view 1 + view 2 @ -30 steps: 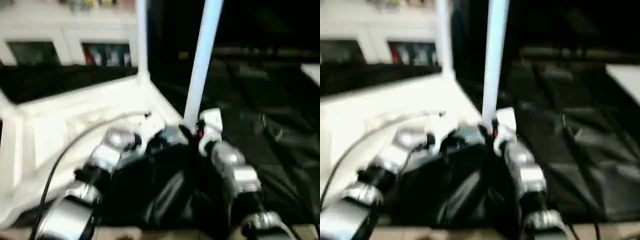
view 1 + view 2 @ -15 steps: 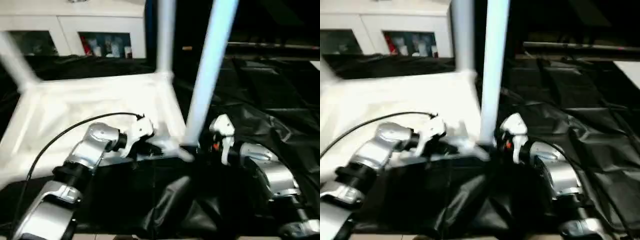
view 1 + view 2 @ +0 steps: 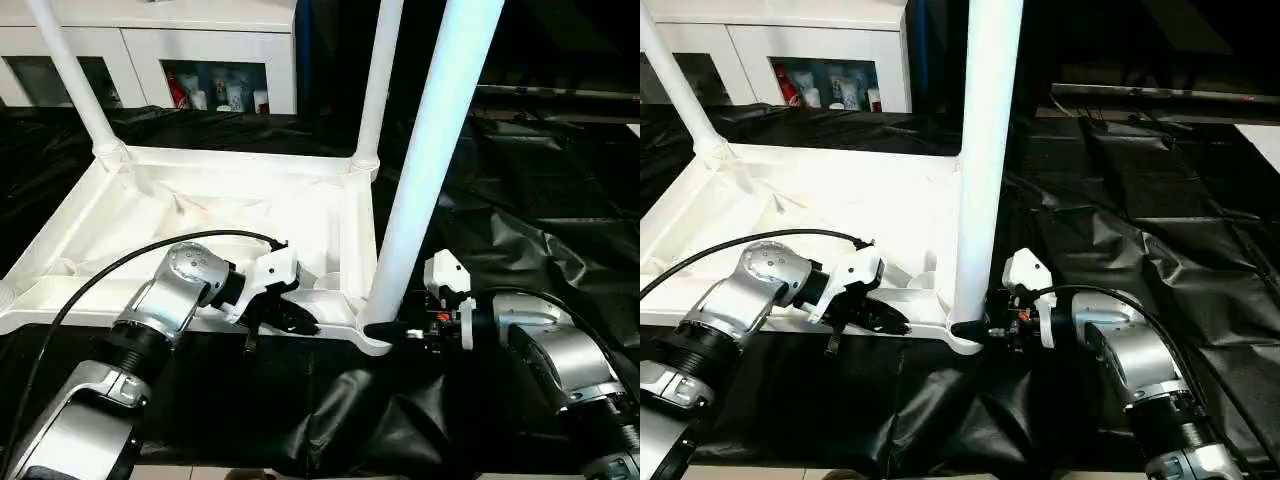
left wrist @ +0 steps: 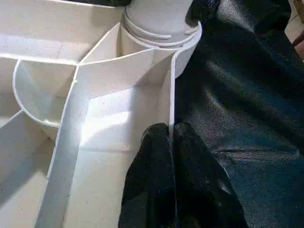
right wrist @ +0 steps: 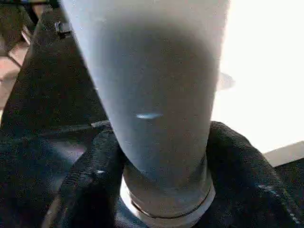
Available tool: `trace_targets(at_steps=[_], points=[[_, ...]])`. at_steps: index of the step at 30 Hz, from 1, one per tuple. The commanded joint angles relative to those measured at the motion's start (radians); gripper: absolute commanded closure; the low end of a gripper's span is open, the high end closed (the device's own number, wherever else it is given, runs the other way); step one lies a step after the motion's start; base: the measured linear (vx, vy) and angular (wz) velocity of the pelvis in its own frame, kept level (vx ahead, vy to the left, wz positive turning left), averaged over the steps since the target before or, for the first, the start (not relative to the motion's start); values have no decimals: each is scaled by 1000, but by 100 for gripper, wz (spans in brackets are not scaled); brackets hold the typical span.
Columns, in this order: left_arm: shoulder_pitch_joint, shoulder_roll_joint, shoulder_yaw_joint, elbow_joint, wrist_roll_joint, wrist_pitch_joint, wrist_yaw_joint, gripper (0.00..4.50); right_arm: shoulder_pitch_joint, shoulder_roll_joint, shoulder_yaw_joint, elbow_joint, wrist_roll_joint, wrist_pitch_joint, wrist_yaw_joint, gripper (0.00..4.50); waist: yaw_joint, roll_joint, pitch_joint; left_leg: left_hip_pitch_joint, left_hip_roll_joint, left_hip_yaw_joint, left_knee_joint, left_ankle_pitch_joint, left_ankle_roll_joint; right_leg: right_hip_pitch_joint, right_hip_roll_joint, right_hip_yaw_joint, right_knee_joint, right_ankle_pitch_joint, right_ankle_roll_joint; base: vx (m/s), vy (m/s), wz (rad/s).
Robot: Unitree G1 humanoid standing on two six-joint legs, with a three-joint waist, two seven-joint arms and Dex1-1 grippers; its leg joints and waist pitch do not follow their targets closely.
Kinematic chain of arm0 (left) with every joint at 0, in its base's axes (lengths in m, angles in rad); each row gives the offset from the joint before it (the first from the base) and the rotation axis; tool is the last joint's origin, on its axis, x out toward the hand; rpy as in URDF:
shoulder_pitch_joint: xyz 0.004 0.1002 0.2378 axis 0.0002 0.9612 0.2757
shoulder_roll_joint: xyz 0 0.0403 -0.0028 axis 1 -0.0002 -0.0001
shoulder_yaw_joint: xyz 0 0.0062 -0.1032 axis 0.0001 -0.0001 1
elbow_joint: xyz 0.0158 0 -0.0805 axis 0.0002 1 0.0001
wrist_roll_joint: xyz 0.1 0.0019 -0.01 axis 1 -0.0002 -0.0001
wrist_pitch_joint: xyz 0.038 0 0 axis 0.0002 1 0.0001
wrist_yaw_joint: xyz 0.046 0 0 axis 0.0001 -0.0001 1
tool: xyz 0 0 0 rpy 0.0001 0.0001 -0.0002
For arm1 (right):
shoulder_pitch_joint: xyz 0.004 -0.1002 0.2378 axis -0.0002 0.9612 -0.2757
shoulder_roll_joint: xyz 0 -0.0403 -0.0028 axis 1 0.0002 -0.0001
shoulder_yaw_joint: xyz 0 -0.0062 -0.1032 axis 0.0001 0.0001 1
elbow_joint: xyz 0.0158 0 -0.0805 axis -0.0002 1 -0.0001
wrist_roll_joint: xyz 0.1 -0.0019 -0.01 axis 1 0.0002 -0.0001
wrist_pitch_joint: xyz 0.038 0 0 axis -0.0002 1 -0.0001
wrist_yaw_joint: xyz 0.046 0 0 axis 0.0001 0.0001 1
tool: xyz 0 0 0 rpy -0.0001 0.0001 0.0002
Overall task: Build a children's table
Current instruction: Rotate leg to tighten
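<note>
The inverted tabletop (image 3: 200,215) lies on black sheeting (image 3: 540,190). The left gripper (image 4: 171,142), jaws pinching the tabletop's rim wall, steadies it. The right gripper (image 5: 161,156), jaws clasping the near leg (image 3: 430,150) at its corner socket (image 3: 372,335), likely seats it.

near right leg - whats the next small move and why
Probably twist or press the near right leg firmly home: the right gripper has its fingers around its base in the corner socket, while the left gripper pinches the tabletop rim.
</note>
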Motion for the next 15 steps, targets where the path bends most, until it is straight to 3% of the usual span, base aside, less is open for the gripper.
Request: trace_targets(at_steps=[1,9,10,11,13,15], points=[[18,-11,-35,23,11,11,-5,450,-1,7,25,-6,-2,13,2,229,-3,-10,-48,8,46,-7,-72,-134,72,46,-56,53,-63,-55,-258,0,0,0],[22,-39,8,29,1,33,95,450,3,70,-7,40,0,-1,-94,239,-5,-13,-45,7,47,-9,-79,-165,53,44,-59,55,-71,-130,-244,0,0,0],[19,-64,29,39,3,55,167,450,-7,117,-30,86,-22,-3,-200,241,-7,-18,-46,8,48,-9,-81,-175,44,43,-60,55,-72,-155,-237,0,0,0],[18,-87,42,46,6,69,222,450,-16,159,-49,129,-43,-2,-298,241,-9,-16,-45,8,47,-9,-81,-179,36,41,-62,56,-72,-168,-236,0,0,0],[18,-105,51,51,9,80,264,450,-23,192,-62,163,-59,-3,-376,241,-19,-19,-40,6,44,-15,-91,-224,-2,43,-65,54,-85,-283,-202,0,0,0],[24,-147,54,53,21,91,340,450,-37,265,-87,218,-77,5,-524,243,-29,-19,-38,8,45,-15,-94,-246,-10,39,-64,56,-91,-325,-180,0,0,0]])
